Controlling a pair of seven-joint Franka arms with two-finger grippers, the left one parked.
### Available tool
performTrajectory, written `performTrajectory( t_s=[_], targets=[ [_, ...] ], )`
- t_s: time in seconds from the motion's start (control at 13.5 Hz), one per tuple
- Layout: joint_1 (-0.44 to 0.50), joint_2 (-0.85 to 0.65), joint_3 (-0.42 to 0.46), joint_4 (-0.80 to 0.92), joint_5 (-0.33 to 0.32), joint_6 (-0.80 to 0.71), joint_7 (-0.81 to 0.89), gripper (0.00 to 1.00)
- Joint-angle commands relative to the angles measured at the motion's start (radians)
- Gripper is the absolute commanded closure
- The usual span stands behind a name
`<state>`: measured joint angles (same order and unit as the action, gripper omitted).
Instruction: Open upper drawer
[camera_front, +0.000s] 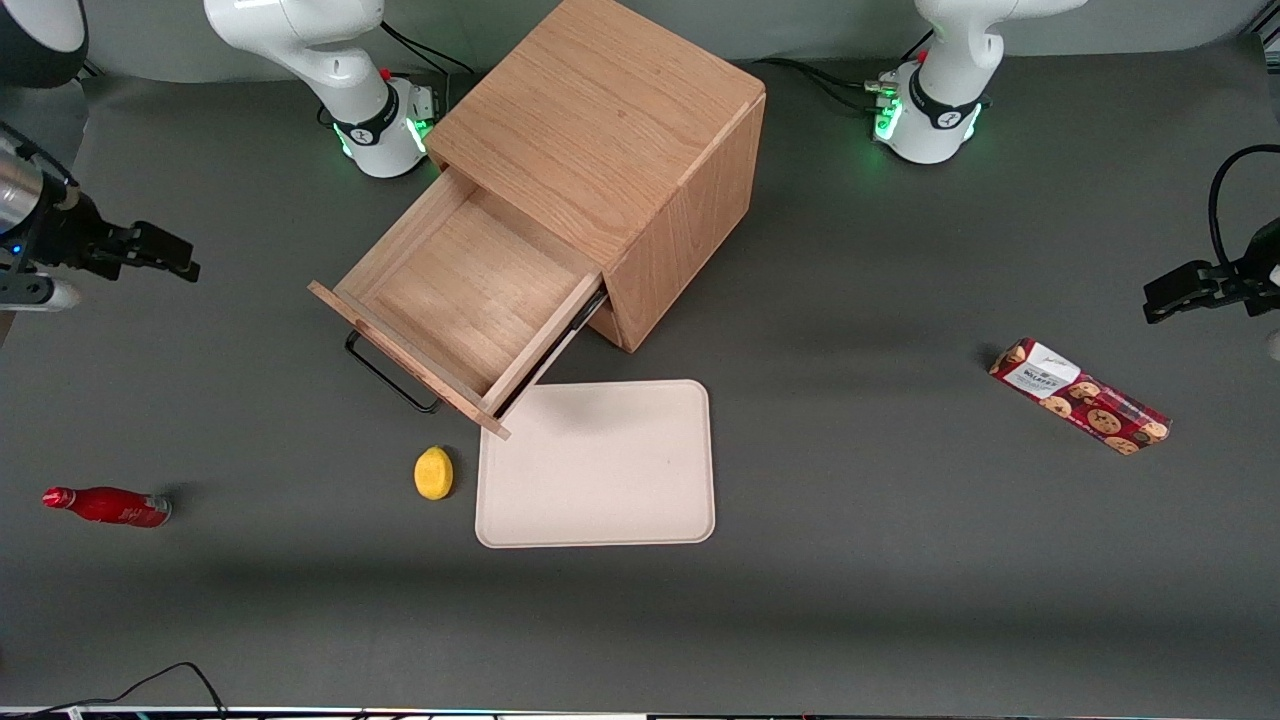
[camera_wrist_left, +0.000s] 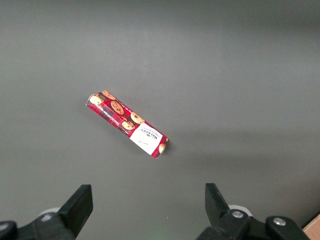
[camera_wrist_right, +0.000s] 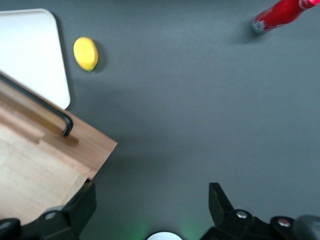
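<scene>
The upper drawer (camera_front: 470, 290) stands pulled far out of the oak cabinet (camera_front: 600, 130), showing bare wood inside. Its black bar handle (camera_front: 385, 375) runs along the front panel (camera_front: 400, 352), on the side facing the front camera. My gripper (camera_front: 165, 250) hangs above the table toward the working arm's end, well apart from the drawer, open with nothing between its fingers. In the right wrist view the gripper (camera_wrist_right: 151, 192) is over grey table, beside the corner of the drawer's front panel (camera_wrist_right: 75, 140) and the end of the handle (camera_wrist_right: 35, 105).
A beige tray (camera_front: 600, 465) lies just in front of the open drawer, with a yellow lemon (camera_front: 434, 472) beside it. A red bottle (camera_front: 108, 506) lies toward the working arm's end. A red cookie box (camera_front: 1080, 395) lies toward the parked arm's end.
</scene>
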<state>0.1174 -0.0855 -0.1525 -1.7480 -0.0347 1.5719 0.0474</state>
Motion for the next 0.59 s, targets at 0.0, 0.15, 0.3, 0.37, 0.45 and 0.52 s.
performTrajectory(
  t_s=[0.0, 0.15, 0.3, 0.37, 0.45, 0.52],
  targets=[
    [-0.002, 0.042, 0.007, 0.061, -0.024, -0.006, 0.022, 0.0],
    [-0.004, 0.047, 0.007, 0.071, -0.024, -0.01, 0.022, 0.0],
    [-0.013, 0.049, 0.007, 0.073, -0.021, -0.012, 0.023, 0.0],
    [-0.013, 0.049, 0.007, 0.076, -0.019, -0.012, 0.026, 0.0],
    [-0.015, 0.049, 0.005, 0.085, -0.017, -0.012, 0.032, 0.0],
    [-0.016, 0.049, 0.007, 0.093, -0.017, -0.012, 0.037, 0.0]
  ],
)
